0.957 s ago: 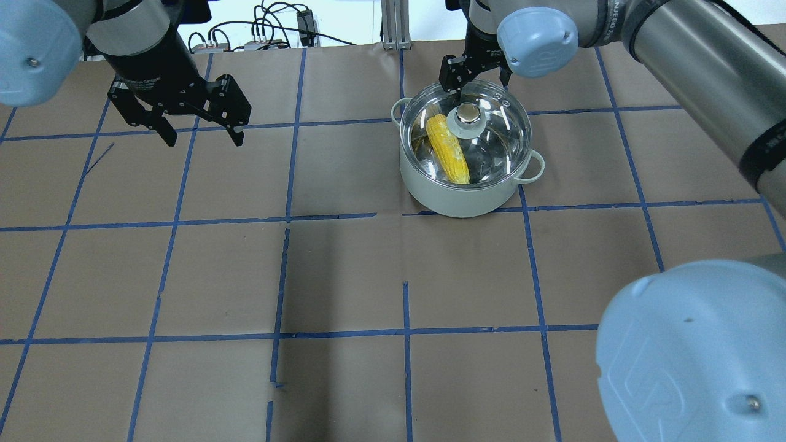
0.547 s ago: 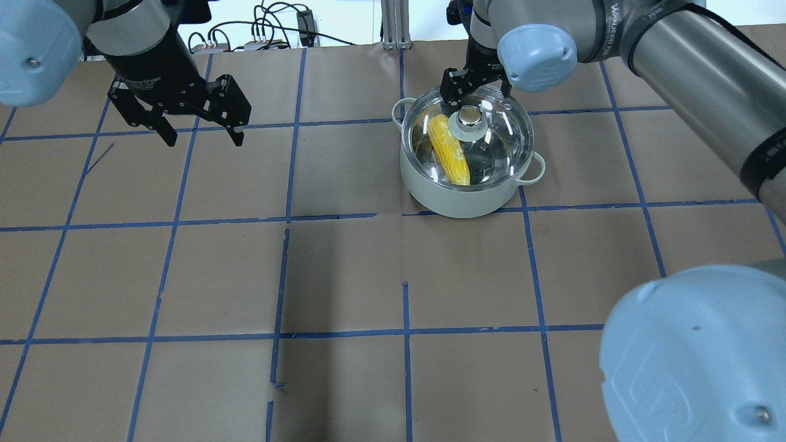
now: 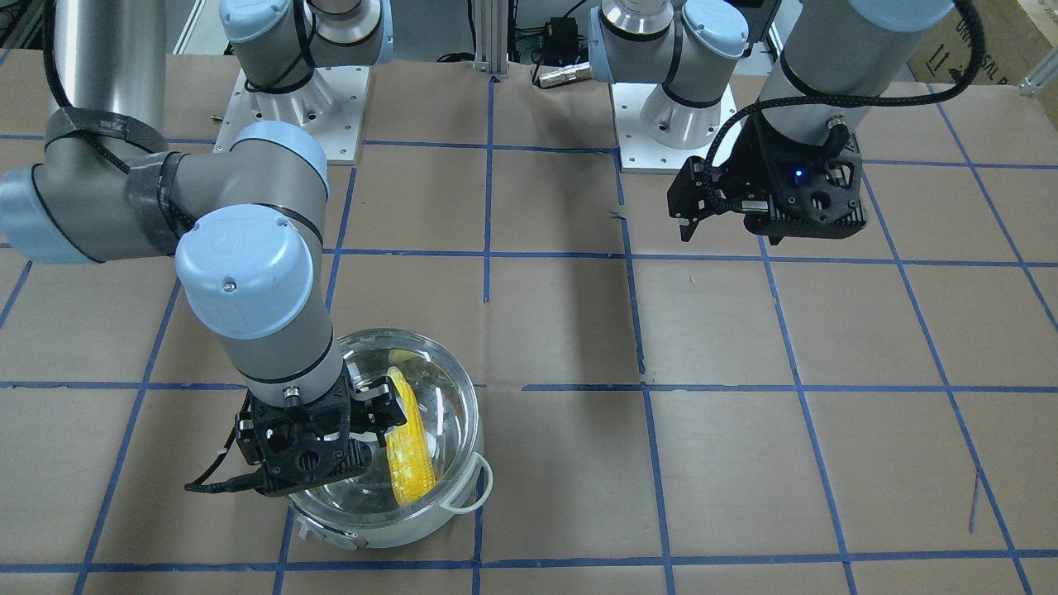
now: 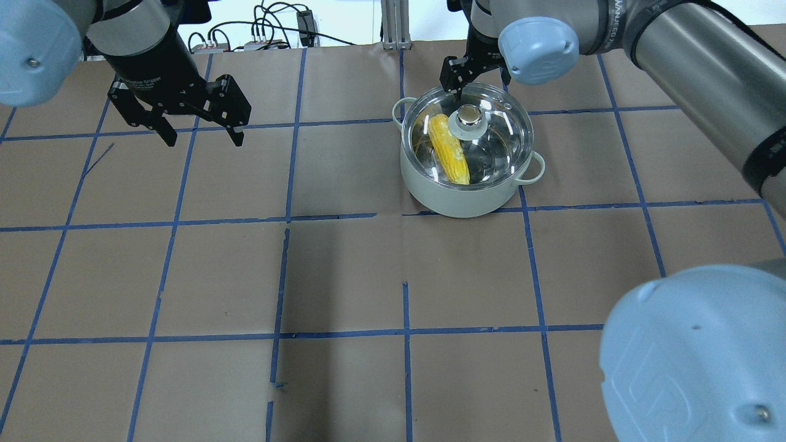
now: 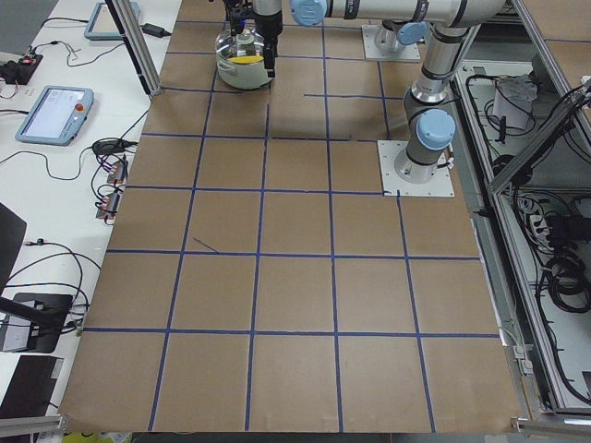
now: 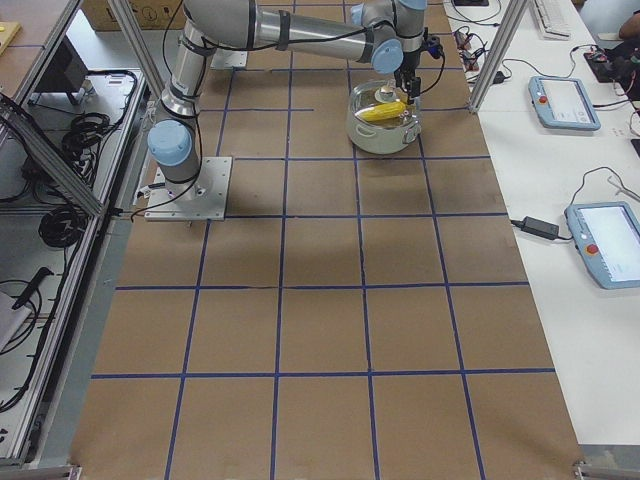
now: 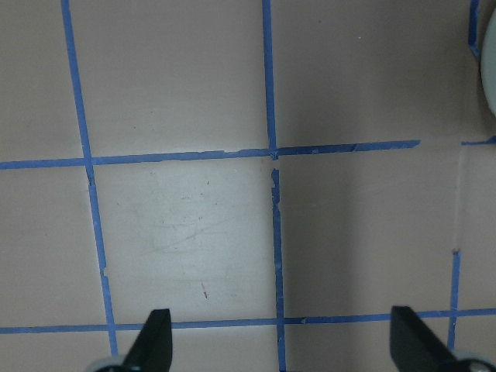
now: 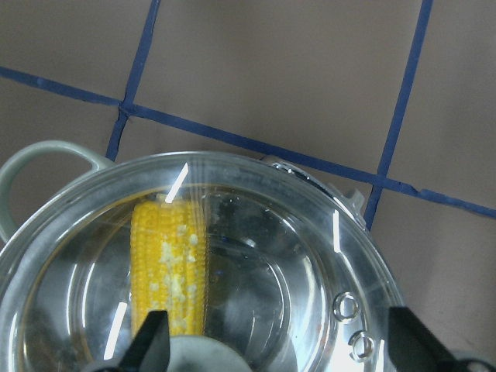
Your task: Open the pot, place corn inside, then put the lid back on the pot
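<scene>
The pot point(image 4: 454, 202) stands on the table a little right of centre, with the glass lid point(image 4: 491, 141) seated on it and its knob point(image 4: 470, 115) free. The corn point(image 4: 448, 150) lies inside, seen through the glass. My right gripper point(image 4: 476, 78) hangs open just above the knob, touching nothing. The right wrist view shows its fingertips point(image 8: 151, 341) either side of the lid point(image 8: 256, 256) over the corn point(image 8: 167, 271). My left gripper point(image 4: 204, 138) is open and empty above bare table at the far left. The front view shows the pot point(image 3: 347, 537), corn point(image 3: 409, 450) and right gripper point(image 3: 318, 417).
Brown paper with blue tape grid lines covers the table point(image 4: 344, 276). The left wrist view shows only paper and the pot's edge point(image 7: 488, 70). Cables and an aluminium post point(image 4: 393, 24) lie past the far edge. Tablets point(image 6: 560, 100) sit on a side bench.
The open right gripper still hangs just above the lid. The lid stays seated on the pot with the corn inside. The left arm has not moved.
</scene>
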Controlling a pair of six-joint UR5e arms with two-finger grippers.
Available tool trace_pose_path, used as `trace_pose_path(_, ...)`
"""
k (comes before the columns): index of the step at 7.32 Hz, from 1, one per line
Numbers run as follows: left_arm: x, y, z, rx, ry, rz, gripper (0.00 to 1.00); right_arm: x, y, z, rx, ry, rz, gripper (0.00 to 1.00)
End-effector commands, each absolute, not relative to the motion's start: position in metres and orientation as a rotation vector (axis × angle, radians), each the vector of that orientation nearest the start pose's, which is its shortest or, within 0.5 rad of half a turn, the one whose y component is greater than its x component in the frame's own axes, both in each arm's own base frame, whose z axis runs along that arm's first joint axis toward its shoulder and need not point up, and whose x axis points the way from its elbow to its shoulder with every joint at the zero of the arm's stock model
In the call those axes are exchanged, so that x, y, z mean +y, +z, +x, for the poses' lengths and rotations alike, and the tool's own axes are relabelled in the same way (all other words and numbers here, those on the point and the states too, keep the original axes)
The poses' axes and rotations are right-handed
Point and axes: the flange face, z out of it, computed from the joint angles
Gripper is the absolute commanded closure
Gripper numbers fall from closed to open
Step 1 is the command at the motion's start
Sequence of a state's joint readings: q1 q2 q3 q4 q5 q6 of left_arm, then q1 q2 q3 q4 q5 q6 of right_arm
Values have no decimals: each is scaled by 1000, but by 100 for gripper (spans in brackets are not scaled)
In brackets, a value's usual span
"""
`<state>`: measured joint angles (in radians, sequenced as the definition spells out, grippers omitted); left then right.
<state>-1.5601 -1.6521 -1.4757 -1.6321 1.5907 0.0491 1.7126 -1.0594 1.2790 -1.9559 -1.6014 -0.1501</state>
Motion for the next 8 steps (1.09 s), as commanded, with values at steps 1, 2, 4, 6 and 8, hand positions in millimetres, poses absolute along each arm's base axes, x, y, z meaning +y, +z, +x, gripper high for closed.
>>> trace_pose_path(1,-523,487,-126,3122,75,63,0,-681,394,228,3134,-239,-444,1)
trace_pose_path(2,-523,487,-126,3122,75,61,0,-663,418,213,3144,-221,-438,1)
trace_pose_path(4,-523,487,-126,3122,75,63,0,-610,453,166,3162,-177,-348,0)
trace_pose_path(6,-523,487,-126,3122,75,63,0,-556,466,128,3170,-190,-255,0)
trace_pose_path(8,-523,487,-126,3122,75,65,0,-544,460,126,3167,-174,-214,0)
